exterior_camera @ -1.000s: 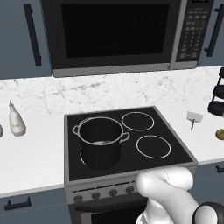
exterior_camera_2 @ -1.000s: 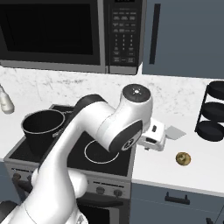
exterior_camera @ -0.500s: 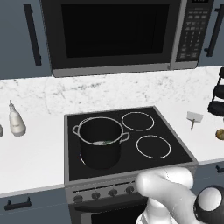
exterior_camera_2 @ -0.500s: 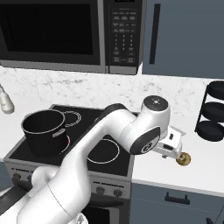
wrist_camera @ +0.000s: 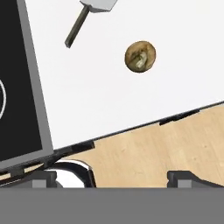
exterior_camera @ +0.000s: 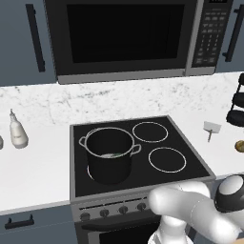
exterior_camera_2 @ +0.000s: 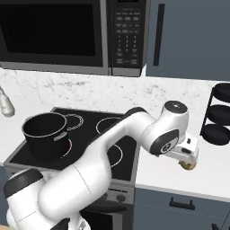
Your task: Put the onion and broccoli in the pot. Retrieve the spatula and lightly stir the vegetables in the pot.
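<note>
End effector swung right above white counter, onion

In the hand view the small utensil with the pale grey flat blade and thin dark handle runs off the top edge, leaving just a corner of the blade and the handle in sight. In the right base view the white arm covers only the top of the small round yellowish-tan onion, so that its lower part peeks out below the tool, whose jaws are themselves hidden there. In the left base view the onion is cut by the right edge. Inside the black cylindrical stockpot with the silvery rim a small green speck shows, too tiny to identify. The black tiered rack is also cropped at the right edge.
</note>
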Robot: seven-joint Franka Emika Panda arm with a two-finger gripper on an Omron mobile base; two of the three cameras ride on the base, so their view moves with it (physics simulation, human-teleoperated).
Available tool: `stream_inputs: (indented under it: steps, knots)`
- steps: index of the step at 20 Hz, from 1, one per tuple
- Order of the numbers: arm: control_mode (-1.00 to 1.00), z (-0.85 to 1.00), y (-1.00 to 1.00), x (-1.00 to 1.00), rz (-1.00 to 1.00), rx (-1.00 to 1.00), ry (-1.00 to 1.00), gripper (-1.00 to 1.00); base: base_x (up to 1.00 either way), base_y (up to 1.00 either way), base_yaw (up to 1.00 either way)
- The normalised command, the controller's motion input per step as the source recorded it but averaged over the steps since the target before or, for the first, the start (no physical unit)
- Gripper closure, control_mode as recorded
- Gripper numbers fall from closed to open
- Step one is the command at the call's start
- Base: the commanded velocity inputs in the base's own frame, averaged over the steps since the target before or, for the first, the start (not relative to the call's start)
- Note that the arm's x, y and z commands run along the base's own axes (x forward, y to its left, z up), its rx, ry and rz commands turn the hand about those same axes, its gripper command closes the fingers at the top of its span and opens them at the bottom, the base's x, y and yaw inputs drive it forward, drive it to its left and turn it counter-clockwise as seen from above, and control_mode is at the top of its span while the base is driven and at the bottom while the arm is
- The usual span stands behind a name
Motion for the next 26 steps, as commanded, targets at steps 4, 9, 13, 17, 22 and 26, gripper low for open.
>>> stream_inputs:
  steps: [4, 9, 13, 17, 22, 26]
  knots:
    - [-1.00, -0.28, -0.10, 0.14, 0.03, 0.00, 0.02, -1.00, 0.00, 0.00, 0.00]
    - [-1.00, -0.31, -0.02, 0.06, 0.01, 0.00, 0.00, -1.00, 0.00, 0.00, 0.00]
    - [-1.00, -0.33, 0.00, 0.01, 0.00, 0.00, -0.08, -1.00, 0.00, 0.00, 0.00]
    - [-1.00, -0.31, 0.00, 0.00, 0.00, 0.00, -0.16, -1.00, 0.00, 0.00, 0.00]
    - [-1.00, -0.23, 0.00, 0.00, -0.01, 0.00, -0.15, -1.00, 0.00, 0.00, 0.00]
    - [-1.00, -0.09, 0.00, 0.04, -0.06, 0.00, -0.03, -1.00, 0.00, 0.00, 0.00]
